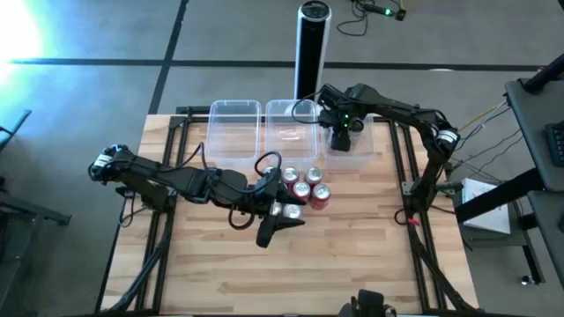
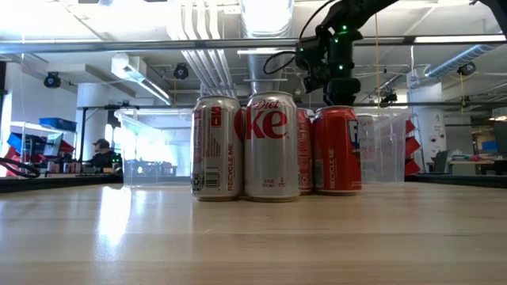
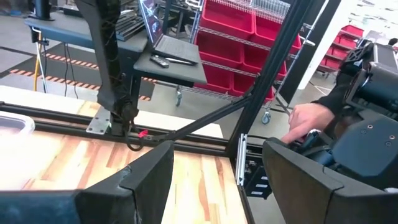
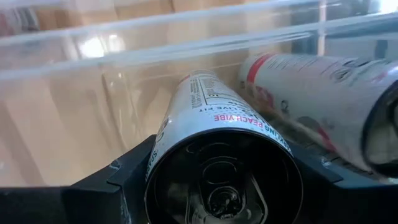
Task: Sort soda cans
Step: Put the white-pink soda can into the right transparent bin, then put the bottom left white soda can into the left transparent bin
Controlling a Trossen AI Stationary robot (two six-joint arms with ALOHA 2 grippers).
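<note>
The left end effector (image 3: 217, 180) hangs over the wooden table (image 3: 193, 180), its two dark fingers (image 3: 146, 180) spread apart with nothing between them. Beyond the table's edge, a person's hand (image 3: 311, 118) reaches toward dark equipment, red bins (image 3: 249, 37) stacked behind.

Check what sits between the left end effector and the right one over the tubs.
In the high view, the cluster of red and silver metal soda cans stands between the left end effector and right end effector.
</note>
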